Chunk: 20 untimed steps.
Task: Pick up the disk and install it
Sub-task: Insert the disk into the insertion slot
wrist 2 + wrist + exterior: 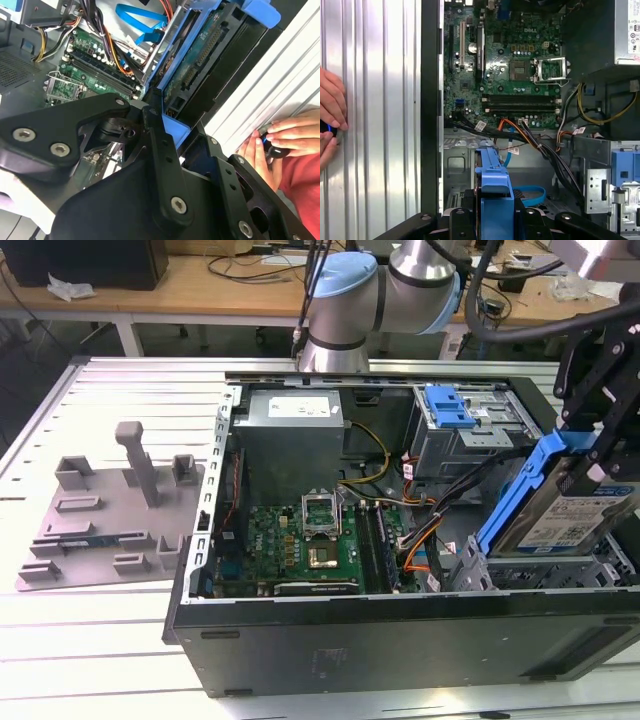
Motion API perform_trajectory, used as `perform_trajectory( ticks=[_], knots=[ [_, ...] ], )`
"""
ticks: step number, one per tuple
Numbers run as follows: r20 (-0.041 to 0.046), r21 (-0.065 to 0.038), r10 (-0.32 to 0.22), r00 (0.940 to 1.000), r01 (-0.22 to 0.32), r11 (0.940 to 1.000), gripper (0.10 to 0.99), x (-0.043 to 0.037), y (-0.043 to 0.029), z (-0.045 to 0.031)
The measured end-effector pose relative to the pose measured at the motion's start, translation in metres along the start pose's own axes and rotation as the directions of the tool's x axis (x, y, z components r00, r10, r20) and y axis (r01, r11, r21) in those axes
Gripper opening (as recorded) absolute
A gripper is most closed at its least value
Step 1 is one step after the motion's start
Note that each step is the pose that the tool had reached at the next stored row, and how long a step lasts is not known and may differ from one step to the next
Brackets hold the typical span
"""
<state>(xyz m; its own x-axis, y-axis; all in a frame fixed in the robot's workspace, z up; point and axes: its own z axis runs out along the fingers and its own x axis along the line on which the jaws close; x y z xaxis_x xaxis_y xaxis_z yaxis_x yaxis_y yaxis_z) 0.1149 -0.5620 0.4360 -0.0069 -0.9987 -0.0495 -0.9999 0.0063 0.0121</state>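
- The tool [588,445] is clamped on the blue carrier rail [520,490] of the disk [570,515]. There is one tool and one disk. The disk hangs tilted, label showing, just above the drive bay [480,562] at the case's front corner on the exterior view's right.
- Judging from that tilt, the rail's low end could catch on the bay's metal edge instead of sliding in. The grip is on plastic, so a snag could twist the disk in the jaws.
- One bundle of orange and black cables [425,530] runs just beside the bay. It could be pinched under the disk if it strays into the slot.
- One open computer case [400,640] lies on the worktop [100,660]. It holds one motherboard [300,540] in its middle and, farther in, one power supply [295,410] and one blue-latched drive cage [455,415].
- Two hands [287,137] of a person rest on the worktop beside the case wall, near the tool. A sideways swing could reach them.
- One grey fixture plate [100,510] lies well apart at the exterior view's left.
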Motion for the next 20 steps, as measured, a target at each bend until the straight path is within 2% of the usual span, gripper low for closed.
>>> perform_trajectory(
  ticks=[10,17,20],
  knots=[
    [0.0001,0.000,0.000,1.0000,0.000,1.0000,0.369,0.0028,-0.0002,0.0115],
    [0.0007,0.000,0.000,1.0000,0.000,1.0000,0.369,0.0100,-0.0003,0.0217],
    [0.0012,0.000,0.000,1.0000,0.000,1.0000,0.380,0.0114,-0.0004,0.0235]
  ],
)
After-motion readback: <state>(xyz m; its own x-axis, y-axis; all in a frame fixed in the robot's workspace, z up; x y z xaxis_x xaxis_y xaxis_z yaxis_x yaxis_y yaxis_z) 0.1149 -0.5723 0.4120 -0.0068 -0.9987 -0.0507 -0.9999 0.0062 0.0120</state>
